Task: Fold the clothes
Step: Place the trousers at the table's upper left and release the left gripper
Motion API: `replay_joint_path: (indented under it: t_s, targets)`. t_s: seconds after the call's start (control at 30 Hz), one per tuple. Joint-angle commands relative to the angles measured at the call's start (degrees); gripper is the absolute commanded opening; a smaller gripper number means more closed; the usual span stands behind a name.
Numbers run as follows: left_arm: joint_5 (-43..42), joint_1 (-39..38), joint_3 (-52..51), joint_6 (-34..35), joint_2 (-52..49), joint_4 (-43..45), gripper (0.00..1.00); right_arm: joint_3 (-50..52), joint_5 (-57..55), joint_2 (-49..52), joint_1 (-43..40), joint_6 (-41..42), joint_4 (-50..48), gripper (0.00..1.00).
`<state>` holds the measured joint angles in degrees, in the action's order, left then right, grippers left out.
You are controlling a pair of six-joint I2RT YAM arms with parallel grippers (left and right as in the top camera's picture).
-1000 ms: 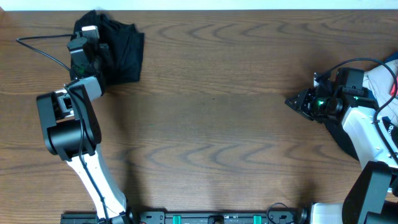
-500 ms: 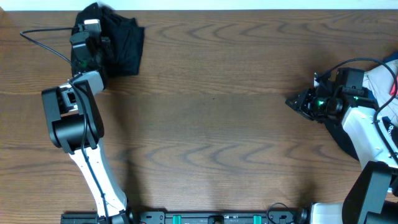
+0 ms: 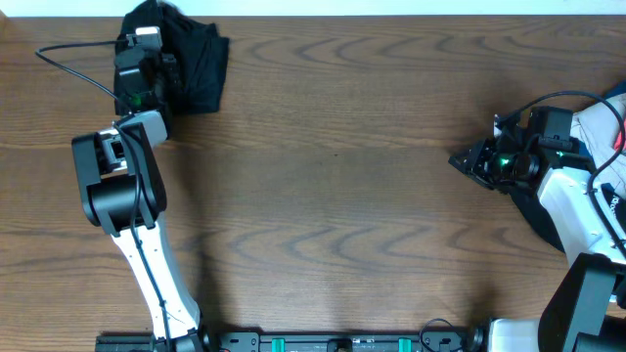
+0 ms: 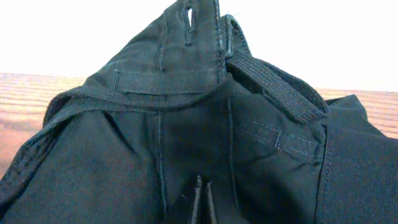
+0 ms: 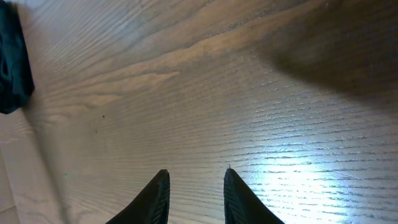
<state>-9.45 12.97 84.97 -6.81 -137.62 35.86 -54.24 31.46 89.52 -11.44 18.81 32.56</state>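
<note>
A black garment (image 3: 196, 68), bunched and wrinkly, lies at the table's far left corner. In the left wrist view it (image 4: 124, 155) fills the frame, with its waistband and a belt loop (image 4: 273, 87) standing up. My left gripper (image 3: 147, 39) sits on the garment's left part; its thin jaws (image 4: 202, 182) are pressed almost together in the fabric. My right gripper (image 3: 456, 158) hovers open and empty over bare wood (image 5: 196, 169) at the right. A whitish piece with pink and blue parts (image 3: 599, 122) lies at the right edge, partly hidden behind the right arm.
The wooden table (image 3: 342, 196) spreads between the arms. A black cable (image 3: 68, 64) loops left of the left arm. The black garment shows as a dark corner in the right wrist view (image 5: 12, 62). The table's far edge runs just behind the garment.
My left arm has reached further toward the far edge, and the black garment has shifted that way with it. The right arm has not moved.
</note>
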Motion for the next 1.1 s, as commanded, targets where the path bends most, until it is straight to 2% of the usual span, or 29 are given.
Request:
replay_joint_path:
  t_s: [0.0,0.1,0.17,0.3,0.4,0.67,0.7,0.87,1.07]
  targets:
    - [-1.51,-1.18,-3.23,0.42,-8.24,-3.85,0.10,-0.22,0.00,-0.11,-0.11,-0.90,0.22,0.28]
    - [-1.51,-1.16,-3.21,0.42,-8.07,-2.89,0.34,-0.22,0.00,-0.11,-0.11,-0.87,0.22,0.30]
    - [-1.51,-1.16,-3.21,0.46,-7.52,-2.73,0.44,-0.22,0.02,-0.11,-0.11,-0.87,0.24,0.32]
    - [-1.57,-1.16,-3.21,3.32,-5.11,-2.73,0.74,-0.22,0.02,-0.11,-0.11,-0.90,0.63,0.37]
    - [-1.95,-1.18,-3.21,5.05,-2.14,-2.75,0.88,-0.22,0.04,-0.11,-0.11,-0.90,0.90,0.37]
    - [-1.88,-1.16,-3.21,5.16,7.41,-2.21,0.96,-0.22,0.02,-0.11,-0.11,-1.79,1.51,0.37]
    - [-1.88,-1.16,-3.21,5.16,8.22,-1.33,0.99,-0.22,0.02,-0.11,-0.11,-1.79,1.42,0.37]
    - [1.51,-1.11,-3.19,5.14,8.96,4.74,0.98,-0.22,0.00,-0.11,-0.11,-2.21,0.98,0.38]
    - [4.61,-1.11,-3.19,5.11,8.96,5.03,0.98,-0.22,0.00,-0.11,-0.11,-2.64,0.66,0.40]
